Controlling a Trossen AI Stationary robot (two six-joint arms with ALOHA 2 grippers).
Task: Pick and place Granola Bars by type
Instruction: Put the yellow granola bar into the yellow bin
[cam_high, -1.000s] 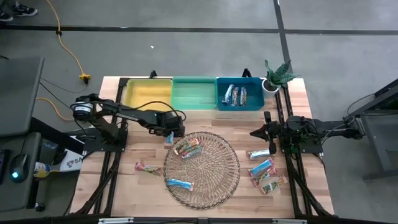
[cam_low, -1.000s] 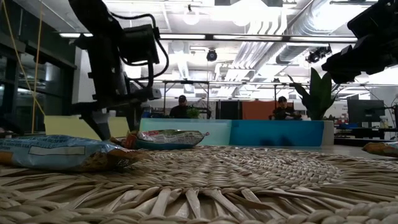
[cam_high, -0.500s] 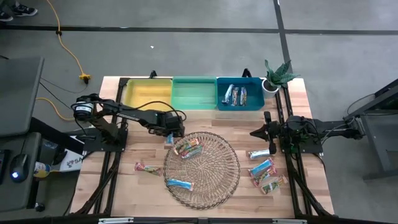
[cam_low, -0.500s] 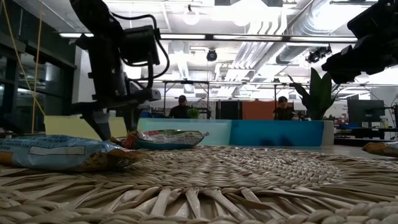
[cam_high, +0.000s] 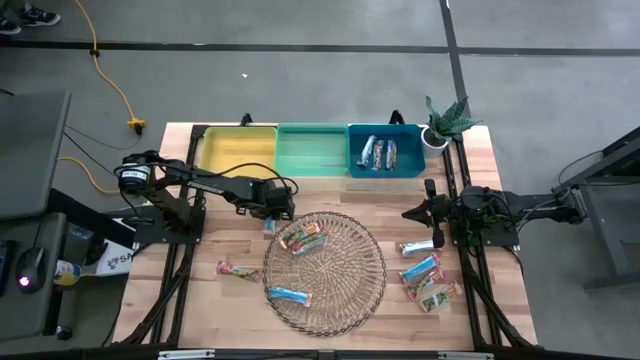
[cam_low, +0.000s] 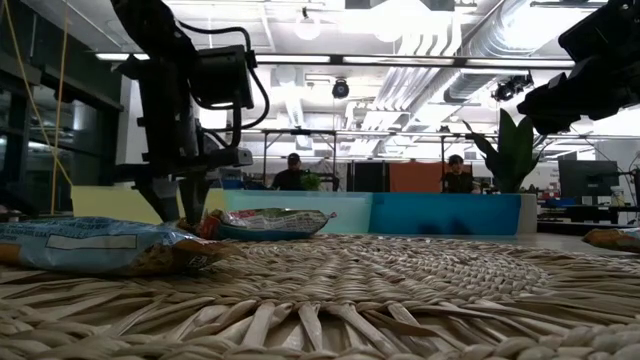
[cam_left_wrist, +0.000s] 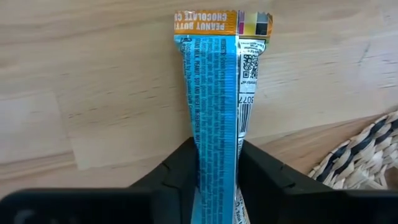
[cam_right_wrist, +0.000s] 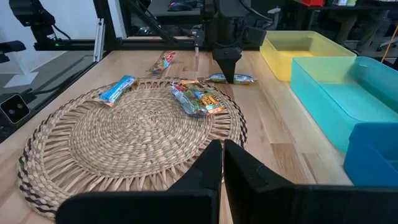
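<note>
A blue-wrapped granola bar (cam_left_wrist: 217, 93) lies on the wood table just off the far left rim of the round wicker tray (cam_high: 350, 290). My left gripper (cam_high: 272, 208) stands over it, shut on it. Three bars (cam_high: 302, 238) (cam_high: 289, 295) lie on the tray, one (cam_high: 238, 270) more lies on the table to its left, and three (cam_high: 420, 268) lie to its right. More bars (cam_high: 380, 153) rest in the blue bin. My right gripper (cam_right_wrist: 222, 152) hangs shut and empty off the tray's far right. My left gripper pinches the blue bar by its two long edges (cam_left_wrist: 200, 163) between its two fingers, where the wrapper is squeezed narrow. The fingers (cam_left_wrist: 180, 171) come from above, pointing down, and lie across the bar. The bar lies flat on the table, its orange-banded end (cam_left_wrist: 205, 22) free.
A yellow bin (cam_high: 237, 152), a green bin (cam_high: 312, 150) and a blue bin (cam_high: 408, 168) stand side by side along the far edge. A potted plant (cam_high: 445, 120) stands at the far right corner. People show in the room beyond the table.
My left gripper has shut its fingers on the blue bar while staying over the same spot. The bar has stayed on the table.
</note>
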